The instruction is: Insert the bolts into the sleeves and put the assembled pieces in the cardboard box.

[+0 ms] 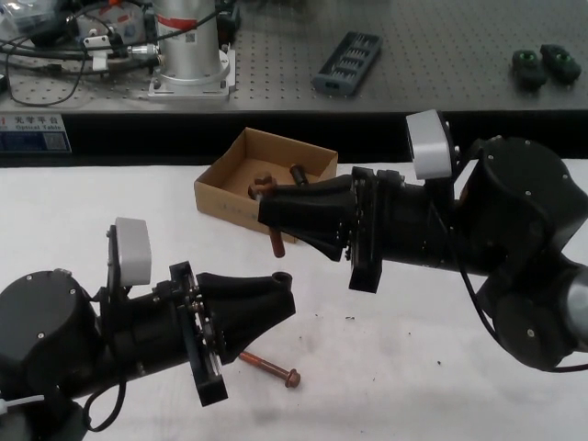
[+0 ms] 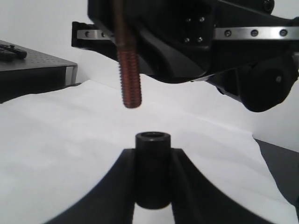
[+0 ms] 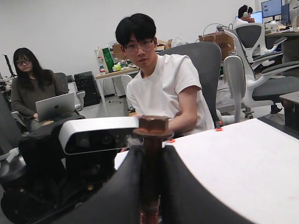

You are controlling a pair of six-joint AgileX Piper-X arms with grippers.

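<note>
My left gripper is shut on a black sleeve, held upright with its bore facing up. My right gripper is shut on a copper bolt that hangs head-up, thread down. In the left wrist view the bolt's threaded tip hangs a little above the sleeve's mouth and slightly off to one side, not touching it. The right wrist view has the bolt's hex head above my fingers. The cardboard box sits just behind, with a dark piece inside.
A loose copper bolt lies on the white cloth in front of the left gripper. Behind the cloth, a raised perforated bench carries a metal post, a black rack and two dark parts.
</note>
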